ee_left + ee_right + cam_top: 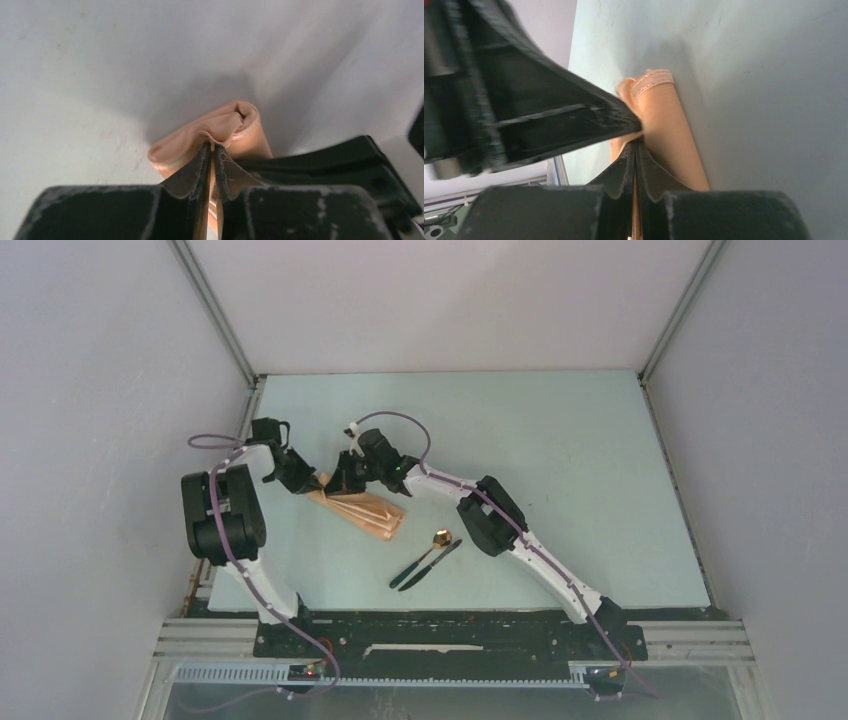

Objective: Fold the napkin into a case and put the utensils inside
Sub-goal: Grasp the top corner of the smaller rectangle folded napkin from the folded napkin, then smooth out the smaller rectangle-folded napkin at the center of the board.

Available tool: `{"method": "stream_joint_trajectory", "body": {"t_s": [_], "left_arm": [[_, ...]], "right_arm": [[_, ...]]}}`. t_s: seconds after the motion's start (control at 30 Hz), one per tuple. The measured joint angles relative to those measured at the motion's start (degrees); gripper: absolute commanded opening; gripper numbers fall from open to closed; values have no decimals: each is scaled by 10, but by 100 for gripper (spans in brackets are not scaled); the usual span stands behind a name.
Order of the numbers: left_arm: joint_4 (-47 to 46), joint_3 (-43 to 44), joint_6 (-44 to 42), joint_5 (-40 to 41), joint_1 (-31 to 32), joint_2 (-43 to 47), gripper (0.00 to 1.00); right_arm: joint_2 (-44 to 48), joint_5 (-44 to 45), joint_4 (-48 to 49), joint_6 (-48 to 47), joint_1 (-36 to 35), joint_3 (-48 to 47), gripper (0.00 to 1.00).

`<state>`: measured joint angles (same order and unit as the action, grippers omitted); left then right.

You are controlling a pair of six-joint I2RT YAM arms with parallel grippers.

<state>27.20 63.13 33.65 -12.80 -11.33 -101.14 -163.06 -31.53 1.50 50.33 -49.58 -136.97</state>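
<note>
left claw [212, 150]: clamped on folded peach-tan cloth napkin [368, 510] | right claw [636, 146]: clamped on same napkin | gold-bowled, dark-handled spoon [438, 540] and slim dark knife [445, 553]: laid side by side on pale counter [560, 460]

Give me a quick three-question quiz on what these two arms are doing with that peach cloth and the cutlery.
1. True or false: the spoon and knife already lie inside the napkin.
2. The left gripper is: A) open in the air, B) shut on the napkin, C) holding the spoon.
3. How many grippers pinch the napkin?

Key
1. False: both lie bare on the table, beside the napkin.
2. B.
3. Two: the right gripper is shut on it as well.
</note>
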Motion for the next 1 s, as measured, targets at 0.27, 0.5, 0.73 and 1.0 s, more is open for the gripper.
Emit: {"method": "stream_joint_trajectory", "body": {"t_s": [0.27,0.5,0.73,1.0], "left_arm": [[9,25,2,-31,-3,-51,12],[14,31,-8,-35,-3,-55,11],[14,31,-12,-35,-3,-55,12],[14,31,-13,-35,-3,-55,12]], "right_arm": [[28,-5,-42,-44,5,10,47],[188,-12,-191,-181,14,144,68],[353,45,-306,-432,7,233,65],[370,181,-374,-639,-45,239,56]]}}
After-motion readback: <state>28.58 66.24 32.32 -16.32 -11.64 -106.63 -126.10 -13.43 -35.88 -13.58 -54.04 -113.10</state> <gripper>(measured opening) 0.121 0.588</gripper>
